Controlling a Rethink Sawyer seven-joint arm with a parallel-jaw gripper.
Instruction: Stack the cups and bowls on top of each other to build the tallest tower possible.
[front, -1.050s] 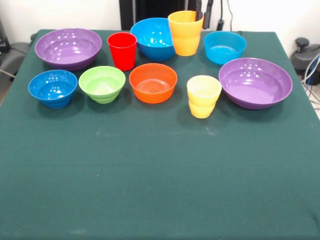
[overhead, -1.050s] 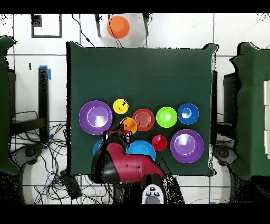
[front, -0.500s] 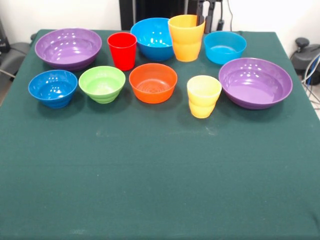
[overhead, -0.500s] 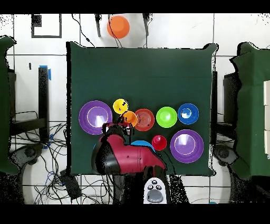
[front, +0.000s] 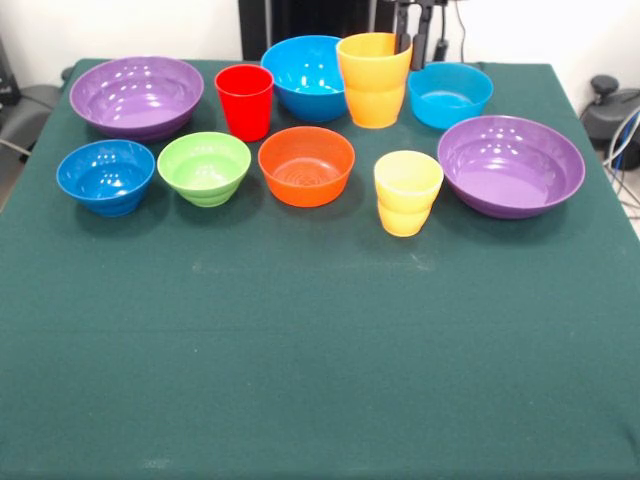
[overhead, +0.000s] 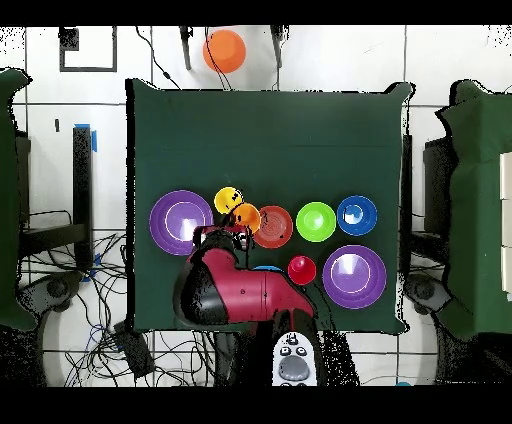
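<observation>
The orange cup (front: 373, 80) (overhead: 247, 216) is held upright in the air, in the front view between the large blue bowl (front: 305, 75) and the cyan bowl (front: 449, 94). My gripper (front: 412, 30) (overhead: 238, 231) comes down at its right rim and is shut on it. The red cup (front: 244, 101) and a purple bowl (front: 136, 95) are further left. In front stand the dark blue bowl (front: 105, 176), green bowl (front: 204, 167), orange bowl (front: 306, 165), yellow cup (front: 407, 192) and second purple bowl (front: 511, 164). No tower stands. In the overhead view my arm hides most of the large blue bowl.
The green cloth table (front: 320, 350) is bare across its near half in the front view. An orange round object (overhead: 224, 49) sits beyond the table's far edge in the overhead view. Cables lie on the floor around the base.
The orange cup has moved with my gripper away from the back edge, towards the orange bowl and yellow cup. The other cups and bowls have stayed put.
</observation>
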